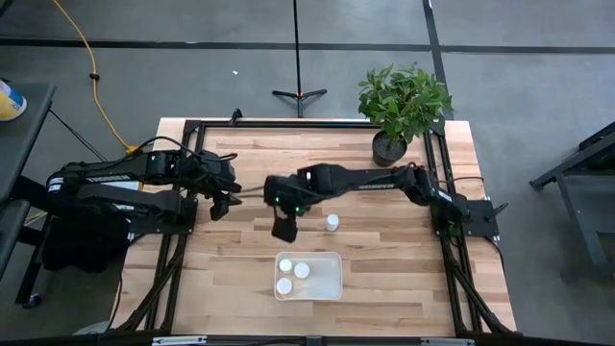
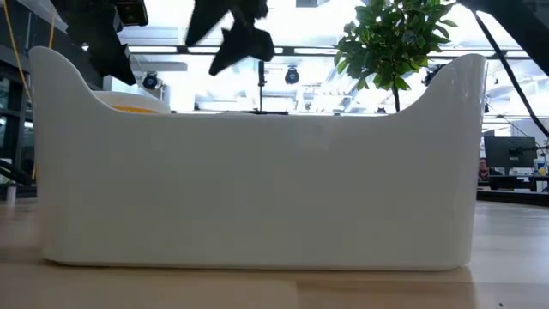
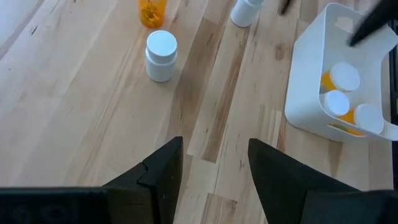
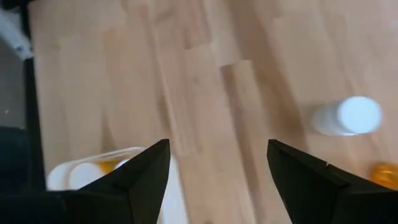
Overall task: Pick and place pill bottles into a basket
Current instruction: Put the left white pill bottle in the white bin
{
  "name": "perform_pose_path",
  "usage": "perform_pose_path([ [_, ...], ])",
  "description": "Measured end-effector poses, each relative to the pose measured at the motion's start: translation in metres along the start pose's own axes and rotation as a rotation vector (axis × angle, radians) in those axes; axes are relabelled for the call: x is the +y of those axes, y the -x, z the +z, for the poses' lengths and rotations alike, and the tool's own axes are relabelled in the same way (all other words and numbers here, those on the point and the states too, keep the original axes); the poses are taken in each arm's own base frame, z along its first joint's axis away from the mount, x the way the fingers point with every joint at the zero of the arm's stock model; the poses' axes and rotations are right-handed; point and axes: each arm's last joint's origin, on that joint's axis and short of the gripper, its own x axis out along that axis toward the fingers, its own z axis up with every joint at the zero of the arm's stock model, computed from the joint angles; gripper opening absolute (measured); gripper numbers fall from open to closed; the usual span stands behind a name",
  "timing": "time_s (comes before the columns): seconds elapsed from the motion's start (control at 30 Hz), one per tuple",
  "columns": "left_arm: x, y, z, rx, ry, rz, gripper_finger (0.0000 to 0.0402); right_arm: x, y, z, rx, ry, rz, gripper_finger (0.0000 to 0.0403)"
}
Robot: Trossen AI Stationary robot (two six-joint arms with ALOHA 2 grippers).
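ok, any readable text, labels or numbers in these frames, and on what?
None readable.
White-capped pill bottles: no label text shows; the orange-amber one is cut off by the frame edge.
Whitish translucent plastic basket: plain wall, no markings.
Both dark two-finger grippers, left and right: no lettering shows.

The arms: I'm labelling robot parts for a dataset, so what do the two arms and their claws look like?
Both arms are black and jointed, mounted on dark frames at the table's sides. The right arm shows small green lights near its claw. Each claw has two matte black, wedge-shaped fingers, as on the left claw. Dark cables run beside the left arm's base.
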Motion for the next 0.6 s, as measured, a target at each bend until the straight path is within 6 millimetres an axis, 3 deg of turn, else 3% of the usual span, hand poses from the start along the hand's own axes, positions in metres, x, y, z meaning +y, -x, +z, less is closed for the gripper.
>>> perform_pose_path([
  [0.2,0.000,0.000,0.000,-0.004,0.000,-0.001,0.0216,-0.030,-0.009,0.003,0.043,-0.048,-0.035,0.0259],
  [0.43,0.000,0.000,0.000,-0.002,-0.020,-0.006,0.0216,-0.051,-0.009,0.009,-0.010,-0.011,-0.201,0.0259],
  [0.6,0.000,0.000,0.000,-0.002,-0.033,-0.006,0.0216,-0.073,-0.006,0.014,-0.015,-0.064,-0.213,0.0259],
])
